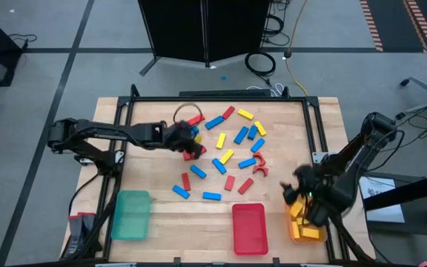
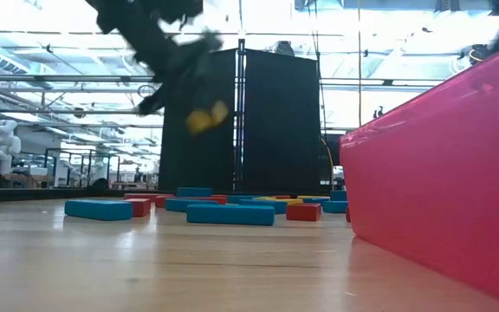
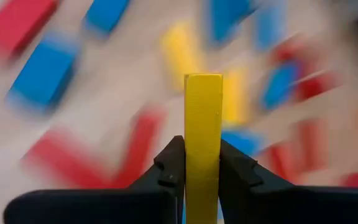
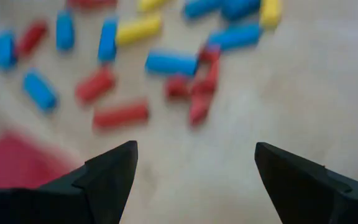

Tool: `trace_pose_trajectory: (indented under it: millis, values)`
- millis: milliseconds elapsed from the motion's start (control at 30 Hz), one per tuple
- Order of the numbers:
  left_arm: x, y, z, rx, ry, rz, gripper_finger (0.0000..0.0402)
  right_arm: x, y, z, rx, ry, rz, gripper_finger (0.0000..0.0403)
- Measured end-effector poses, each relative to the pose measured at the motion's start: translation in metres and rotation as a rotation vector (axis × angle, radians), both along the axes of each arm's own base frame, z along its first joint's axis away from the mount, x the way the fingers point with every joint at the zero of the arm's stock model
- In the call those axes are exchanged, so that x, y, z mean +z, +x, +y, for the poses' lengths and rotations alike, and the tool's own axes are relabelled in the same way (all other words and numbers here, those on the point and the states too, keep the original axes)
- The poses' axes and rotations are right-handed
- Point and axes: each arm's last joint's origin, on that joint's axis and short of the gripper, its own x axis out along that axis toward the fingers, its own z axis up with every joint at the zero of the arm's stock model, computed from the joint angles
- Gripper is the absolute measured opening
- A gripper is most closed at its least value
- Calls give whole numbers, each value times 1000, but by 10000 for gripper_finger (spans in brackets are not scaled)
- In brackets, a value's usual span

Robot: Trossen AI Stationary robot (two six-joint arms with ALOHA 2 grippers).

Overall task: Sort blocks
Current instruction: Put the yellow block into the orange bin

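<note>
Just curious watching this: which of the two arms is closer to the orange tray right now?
The right. Its open tool hangs just above the orange tray at the table's corner. The left tool, gripping a yellow block, is far across over the scattered blocks.

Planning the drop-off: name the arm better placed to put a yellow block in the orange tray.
Right. The left gripper is shut on a yellow block, though far from the orange tray. The right gripper is open and empty beside that tray.
</note>
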Motion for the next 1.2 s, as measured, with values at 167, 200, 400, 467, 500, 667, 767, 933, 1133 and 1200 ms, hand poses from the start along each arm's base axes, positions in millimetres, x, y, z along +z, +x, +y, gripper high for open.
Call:
trace_pose_trajectory:
  millis: [167,200,400,467,500,667,767,933,1133,1200]
  values:
    - [48,18,3,-124,198,-259,59,31,-2,-42,-101,-90,-269,320]
    - [56,20,3,-144,238,-292,59,38,-3,-49,-117,-100,-339,320]
    - [78,26,4,-209,408,-439,59,81,-3,-71,-32,-124,-565,320]
    - [82,27,4,-228,438,-478,59,99,1,-74,70,-118,-613,320]
    - [84,28,3,-249,444,-501,59,108,4,-75,122,-123,-648,320]
    - [89,35,0,-356,456,-620,59,142,19,-83,278,-319,-774,320]
    - [94,37,-4,-389,476,-693,59,144,27,-91,274,-411,-748,320]
    - [98,38,-9,-411,488,-743,59,138,48,-103,299,-416,-711,320]
    - [98,38,-12,-446,480,-750,59,135,84,-113,387,-430,-655,320]
    - [98,38,-13,-450,478,-751,59,140,93,-116,403,-459,-638,320]
